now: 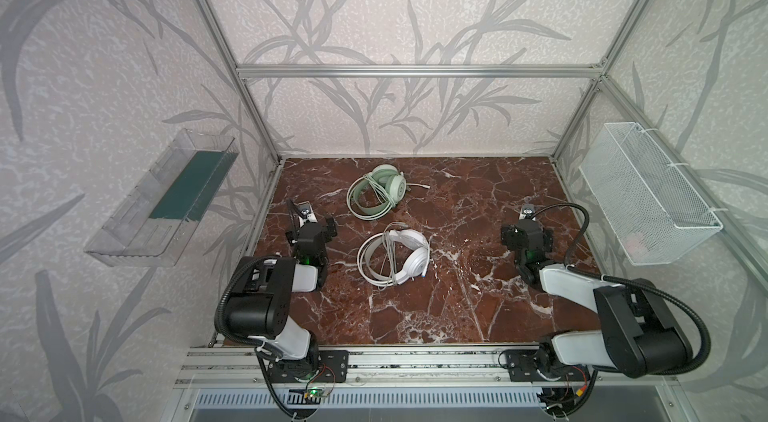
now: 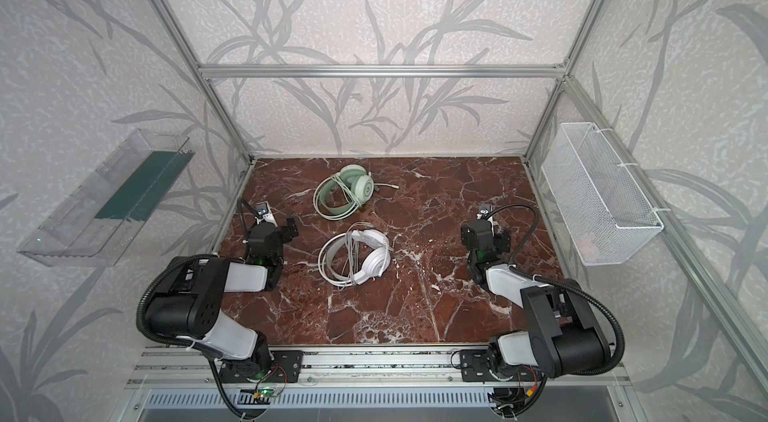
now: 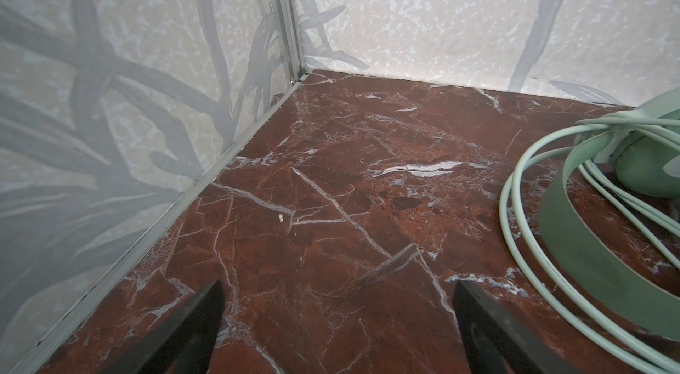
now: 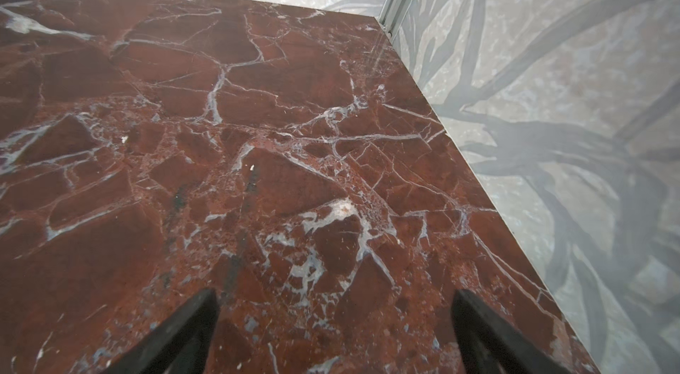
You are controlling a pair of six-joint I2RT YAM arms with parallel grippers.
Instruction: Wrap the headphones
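Two headphones lie on the red marble table (image 1: 457,299). The mint-green headphones (image 1: 376,191) (image 2: 343,191) are toward the back, their pale cable looped over the band and its plug end trailing to the right. The white headphones (image 1: 395,256) (image 2: 355,258) lie in the middle, cable coiled across them. My left gripper (image 1: 316,229) (image 2: 279,232) stands open left of both, holding nothing. The left wrist view has open jaws (image 3: 336,285) over bare marble and the green band (image 3: 577,247) at the side. My right gripper (image 1: 525,233) (image 2: 486,235) (image 4: 335,293) is open and far right of them.
A clear plastic shelf (image 1: 166,200) hangs on the left wall and a white wire basket (image 1: 648,195) on the right wall. Aluminium frame posts and patterned walls close in the table on three sides.
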